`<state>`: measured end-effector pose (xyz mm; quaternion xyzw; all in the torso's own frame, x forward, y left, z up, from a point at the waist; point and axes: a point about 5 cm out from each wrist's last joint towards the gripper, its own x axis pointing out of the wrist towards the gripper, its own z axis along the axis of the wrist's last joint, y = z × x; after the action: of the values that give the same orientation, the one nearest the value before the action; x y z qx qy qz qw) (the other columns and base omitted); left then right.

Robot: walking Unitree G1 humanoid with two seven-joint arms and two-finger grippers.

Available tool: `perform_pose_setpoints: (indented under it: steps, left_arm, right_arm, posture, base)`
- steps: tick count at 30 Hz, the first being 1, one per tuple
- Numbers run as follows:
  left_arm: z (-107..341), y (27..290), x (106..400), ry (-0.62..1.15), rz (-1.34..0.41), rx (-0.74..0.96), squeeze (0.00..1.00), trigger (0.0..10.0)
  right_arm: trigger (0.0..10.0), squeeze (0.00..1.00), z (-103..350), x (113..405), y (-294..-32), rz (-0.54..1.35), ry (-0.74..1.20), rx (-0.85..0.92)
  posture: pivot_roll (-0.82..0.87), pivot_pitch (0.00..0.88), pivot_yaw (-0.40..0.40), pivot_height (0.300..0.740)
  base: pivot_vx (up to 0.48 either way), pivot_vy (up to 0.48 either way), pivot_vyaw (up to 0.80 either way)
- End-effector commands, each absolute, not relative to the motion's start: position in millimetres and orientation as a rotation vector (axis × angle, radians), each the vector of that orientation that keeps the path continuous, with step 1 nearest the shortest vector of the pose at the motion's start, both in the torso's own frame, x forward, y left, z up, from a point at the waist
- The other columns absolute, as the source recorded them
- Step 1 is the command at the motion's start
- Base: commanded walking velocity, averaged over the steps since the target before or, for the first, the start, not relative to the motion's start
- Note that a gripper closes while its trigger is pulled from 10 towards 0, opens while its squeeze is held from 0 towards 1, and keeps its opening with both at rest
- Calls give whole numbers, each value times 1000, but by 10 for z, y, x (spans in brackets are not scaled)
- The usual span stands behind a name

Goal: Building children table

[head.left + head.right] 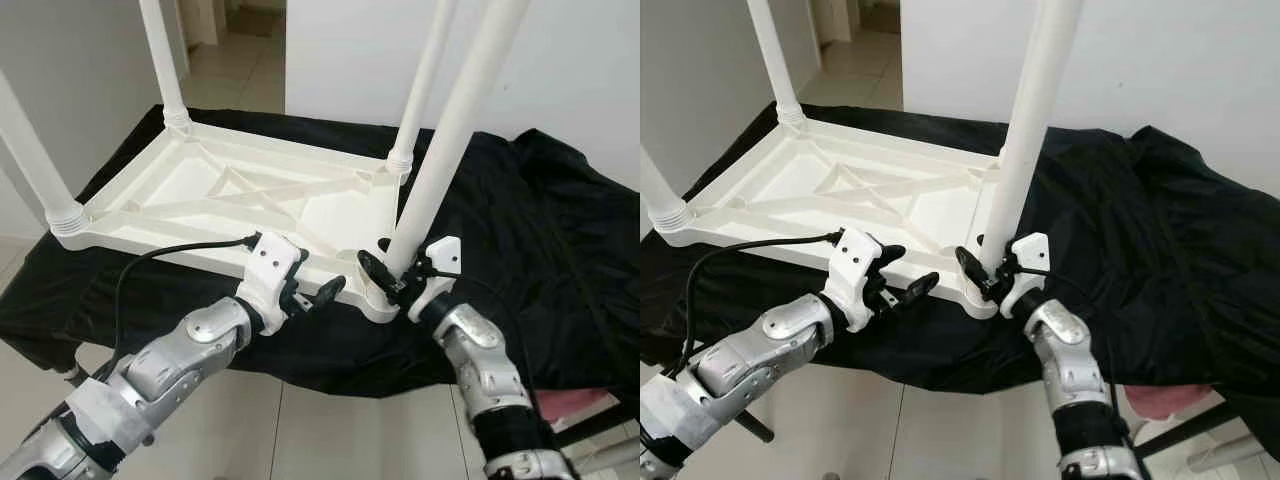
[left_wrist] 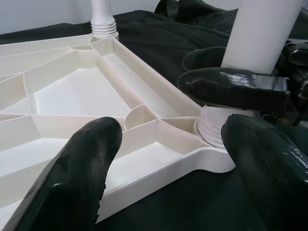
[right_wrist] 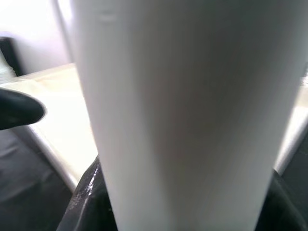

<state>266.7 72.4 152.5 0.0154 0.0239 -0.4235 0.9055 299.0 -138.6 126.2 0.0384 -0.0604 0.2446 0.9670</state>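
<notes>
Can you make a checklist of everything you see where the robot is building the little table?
Surface: black cloth draped over a stand.
Job's things: white tabletop lying upside down; four white legs standing in its corners, nearest leg at the front corner.
Clutter: pink object at the lower right, under the cloth.
Grippers: right gripper shut on the nearest leg, low down; left gripper open at the tabletop's front edge.
Cables: black cable along the left arm.
Surroundings: white wall, tiled floor.

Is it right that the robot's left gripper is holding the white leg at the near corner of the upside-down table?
No, the right gripper holds that leg; the left eye view shows it. The left gripper sits open at the table edge beside it.
</notes>
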Motion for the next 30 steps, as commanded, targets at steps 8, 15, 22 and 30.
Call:
perform_pose_setpoints:
  steps: [8, 15, 22, 30]
  left_arm:
    - [1558, 575, 2505, 39, -1327, 40, 0, 10000]
    - [1563, 581, 2513, 40, -1333, 45, 0, 10000]
    - [1583, 603, 2521, 39, -1335, 55, 0, 10000]
    - [1577, 627, 2515, 43, -1320, 58, 0, 10000]
  right_arm:
    - [10000, 0, 1214, 2862, -1236, 169, -98, 164]
    - [10000, 0, 1295, 2817, -1171, 136, -109, 157]
    - [10000, 1000, 1403, 2800, -1229, 190, -154, 159]
    - [10000, 1000, 1424, 2762, -1346, 295, -156, 101]
  posture:
    - [-121, 0, -29, 740]
    - [-101, 0, -21, 740]
    - [-66, 0, -28, 740]
    - [-47, 0, -49, 740]
  base:
    - [0, 0, 0]
    - [0, 0, 0]
    - [0, 0, 0]
    - [0, 0, 0]
